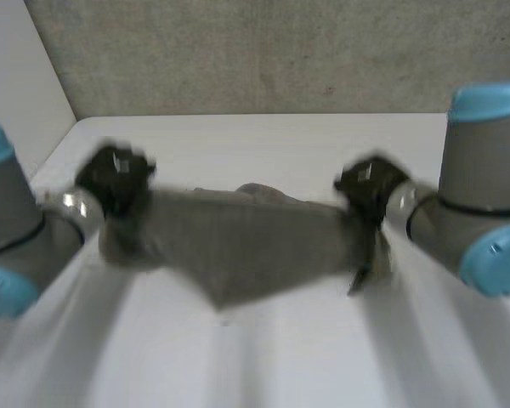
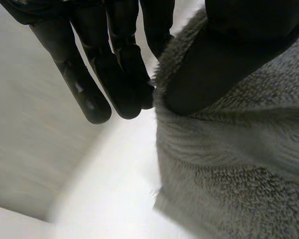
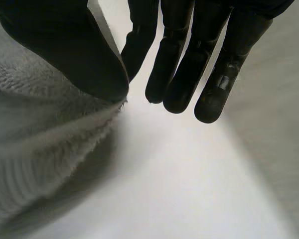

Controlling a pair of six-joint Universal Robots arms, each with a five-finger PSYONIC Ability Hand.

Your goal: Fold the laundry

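Evidently the grey towel [image 1: 238,246] is soft, light and floppy, sagging in the middle, so its top corners are the best places to hold. It hangs spread over the worktop [image 1: 263,365] between the left hand [image 1: 115,174] and the right hand [image 1: 370,187], each pinching a corner between thumb and fingers [image 2: 124,74].

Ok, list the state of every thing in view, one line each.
Grey towel, lifted and spread between both hands, middle sagging.
Left robot hand, shut on the towel, thumb pinching one end against straight fingers.
Right robot hand, shut on the towel, thumb pinching the other end.
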